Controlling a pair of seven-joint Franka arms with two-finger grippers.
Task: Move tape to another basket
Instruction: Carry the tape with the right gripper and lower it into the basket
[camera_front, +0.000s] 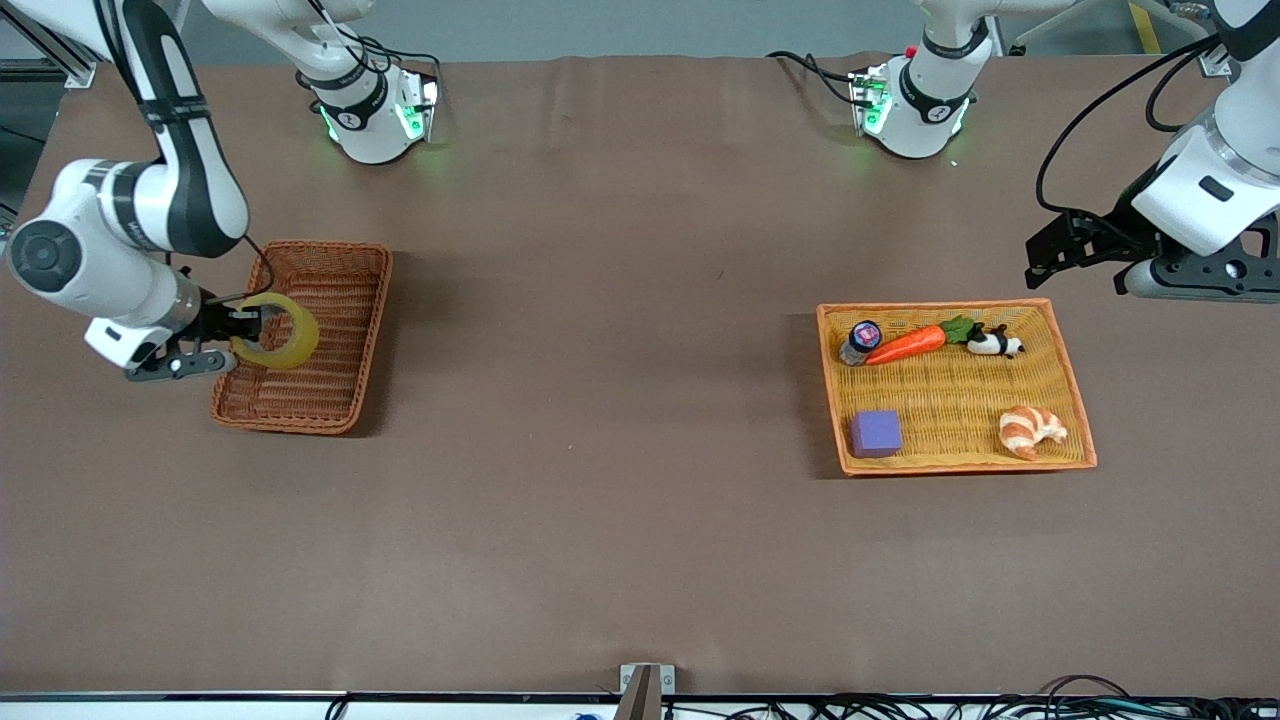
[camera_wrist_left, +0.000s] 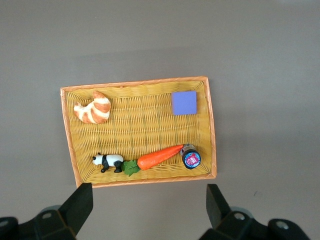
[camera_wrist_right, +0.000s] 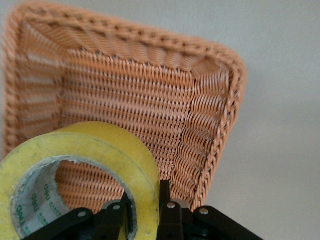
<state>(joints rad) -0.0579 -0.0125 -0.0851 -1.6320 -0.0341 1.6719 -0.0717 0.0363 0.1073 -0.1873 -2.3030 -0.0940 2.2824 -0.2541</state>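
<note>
The tape (camera_front: 282, 332) is a yellowish ring held on edge in my right gripper (camera_front: 246, 330), whose fingers pinch the ring's wall. It hangs over the dark reddish-brown basket (camera_front: 338, 262) at the right arm's end of the table. In the right wrist view the tape (camera_wrist_right: 100, 155) fills the foreground with the basket (camera_wrist_right: 150, 95) under it. My left gripper (camera_front: 1050, 258) is open and empty, up in the air by the orange-yellow tray (camera_front: 960, 398). Its fingers (camera_wrist_left: 79, 206) frame bare table beside the tray (camera_wrist_left: 139, 132).
The tray holds a carrot (camera_front: 908, 343), a small jar (camera_front: 860, 340), a toy panda (camera_front: 992, 343), a purple block (camera_front: 875, 433) and a croissant (camera_front: 1030, 430). Bare brown table lies between the basket and the tray.
</note>
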